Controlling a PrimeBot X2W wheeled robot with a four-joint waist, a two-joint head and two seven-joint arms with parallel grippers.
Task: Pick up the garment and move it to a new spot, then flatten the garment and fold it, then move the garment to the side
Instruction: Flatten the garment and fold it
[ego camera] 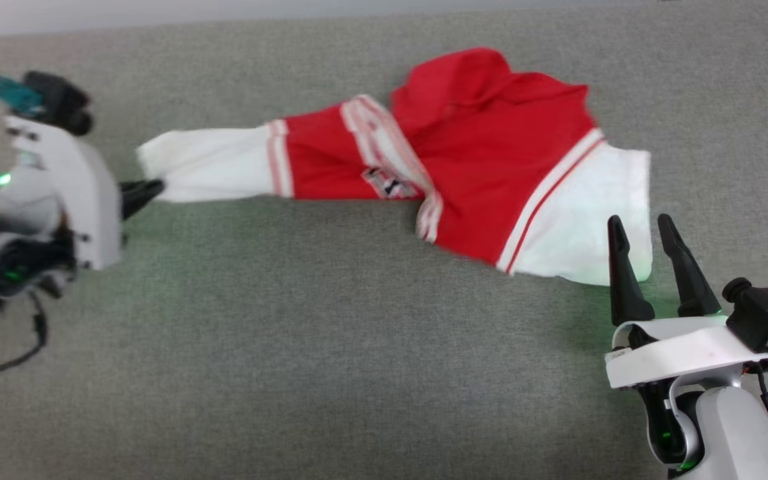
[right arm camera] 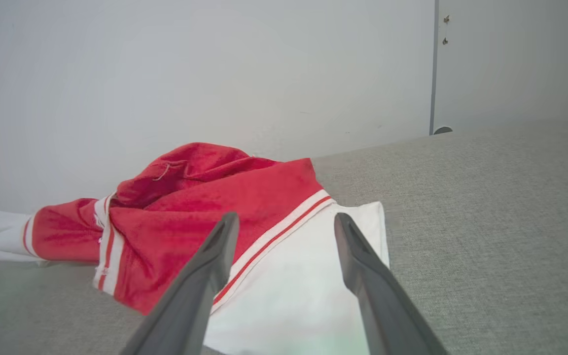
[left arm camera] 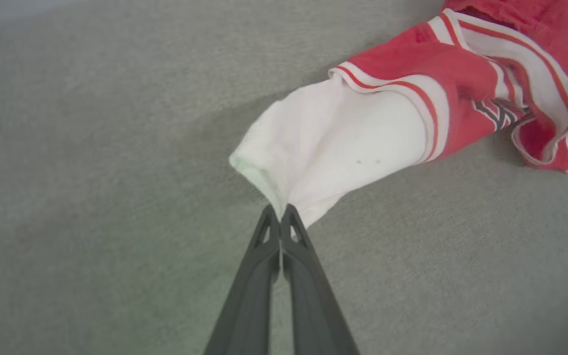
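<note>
The garment (ego camera: 491,167) lies bunched on the grey fabric surface (ego camera: 331,347), nearer its far edge than its near one, with the red body heaped up in folds. One white sleeve (ego camera: 211,167) is drawn out flat toward my left. My left tool (ego camera: 151,190) is clenched on the cuff of that sleeve, its fingers pressed together with a pinch of white cloth between the tips. The other sleeve (ego camera: 591,213) lies spread flat at the garment's right end. My right tool (ego camera: 640,223) is released, its fingers wide apart over that sleeve's near edge and gripping nothing.

Nothing else lies on the surface around the garment.

The left wrist view shows the pinch up close (left arm camera: 280,209), the cloth gathering into creases at the tips, and the black lettering (left arm camera: 501,111) half buried in a fold. The right wrist view looks between my spread fingers (right arm camera: 286,217) across the other sleeve to a pale wall (right arm camera: 215,74) just behind the surface's far edge.
</note>
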